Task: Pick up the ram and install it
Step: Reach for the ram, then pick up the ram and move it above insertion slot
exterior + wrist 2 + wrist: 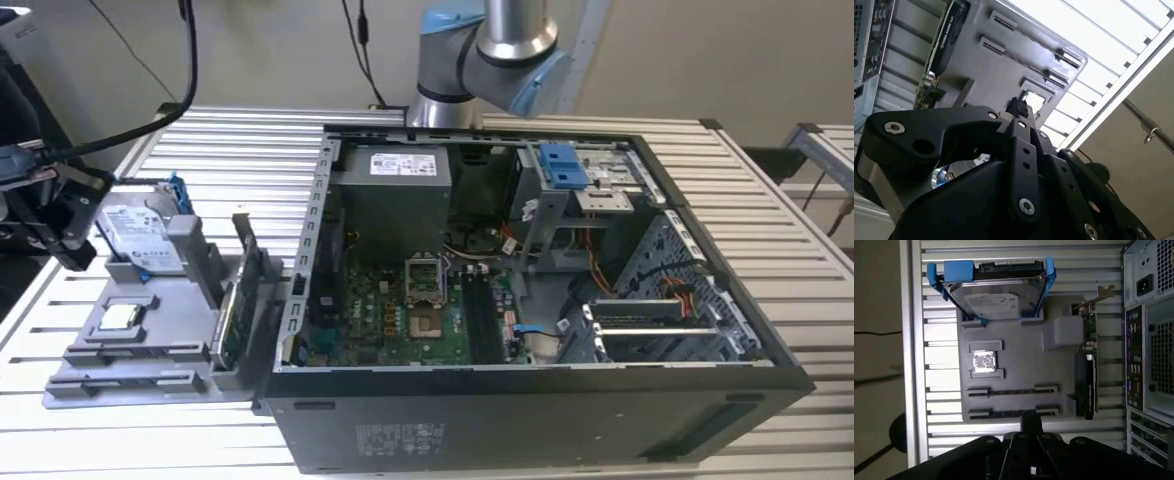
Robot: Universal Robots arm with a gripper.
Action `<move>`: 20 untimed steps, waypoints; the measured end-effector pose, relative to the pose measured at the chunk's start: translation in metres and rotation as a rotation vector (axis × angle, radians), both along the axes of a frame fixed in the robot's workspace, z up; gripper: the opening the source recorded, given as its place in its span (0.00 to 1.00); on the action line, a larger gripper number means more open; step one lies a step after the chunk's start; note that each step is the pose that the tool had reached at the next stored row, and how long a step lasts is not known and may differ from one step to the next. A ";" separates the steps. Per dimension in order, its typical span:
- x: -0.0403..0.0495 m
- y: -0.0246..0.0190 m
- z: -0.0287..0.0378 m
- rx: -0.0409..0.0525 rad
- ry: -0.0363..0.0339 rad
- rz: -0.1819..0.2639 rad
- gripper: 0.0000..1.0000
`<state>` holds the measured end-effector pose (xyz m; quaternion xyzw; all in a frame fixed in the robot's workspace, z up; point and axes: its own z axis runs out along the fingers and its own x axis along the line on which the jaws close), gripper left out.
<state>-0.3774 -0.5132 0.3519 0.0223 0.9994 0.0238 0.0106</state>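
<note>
Two slim dark ram sticks stand on edge in the holders of the grey parts tray (1014,350), one ram (1011,390) beside the other (1004,413). My black gripper (1031,421) hangs well above the tray's edge, closest to the outer stick. Its fingers are shut together with nothing between them. In the exterior view the gripper (74,262) is at the far left, over the tray (160,320) beside the open computer case (534,300). The second wrist view shows the gripper (1016,107) with its tips closed over the tray (1004,70).
The tray also holds a silver hard drive with blue rails (991,295), a small square chip (984,362) and a green card with a metal bracket (1086,370). The motherboard (400,310) lies exposed inside the case. Everything sits on a slatted metal table (747,210).
</note>
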 end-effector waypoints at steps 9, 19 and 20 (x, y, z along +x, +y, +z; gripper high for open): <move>0.0000 -0.0091 -0.0014 0.0001 0.0015 0.003 0.11; 0.0001 -0.0091 -0.0015 0.0001 0.0057 0.003 0.11; 0.0001 -0.0091 -0.0014 0.0000 0.0062 0.003 0.11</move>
